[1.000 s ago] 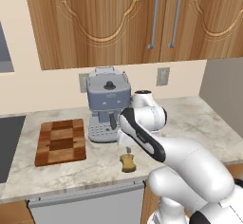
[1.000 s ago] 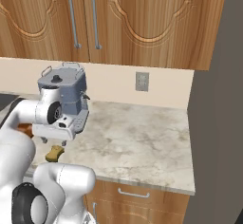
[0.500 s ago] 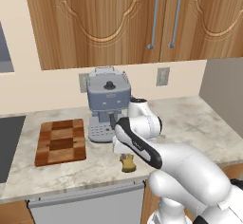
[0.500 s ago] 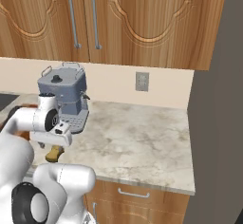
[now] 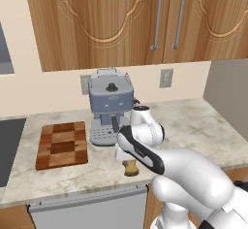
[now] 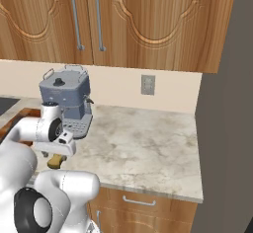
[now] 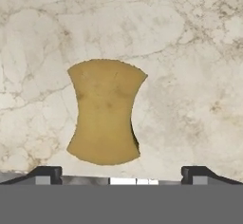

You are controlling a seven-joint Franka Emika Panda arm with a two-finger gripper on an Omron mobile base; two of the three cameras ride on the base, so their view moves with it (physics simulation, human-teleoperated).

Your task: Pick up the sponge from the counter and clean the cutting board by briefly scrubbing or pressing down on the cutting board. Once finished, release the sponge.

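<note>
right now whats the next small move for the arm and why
Probably lower straight down onto the sponge and then close. In the hand view it lies flat on the counter, between the fingertips of the open gripper, a little left of centre and not yet gripped. The cutting board waits to the left.

Blue-grey boxy coffee machine (image 5: 110, 106) with a black knob on its lid and a perforated drip tray at its foot, standing against the cream wall. Above the machine, brown wooden wall cabinets (image 5: 126, 19) with carved arched panels and paired vertical metal handles (image 5: 167, 18). Right of the machine, a grey wall outlet (image 6: 147, 85). Far left of the machine, a dark flat cooktop panel (image 5: 9, 148).
</note>
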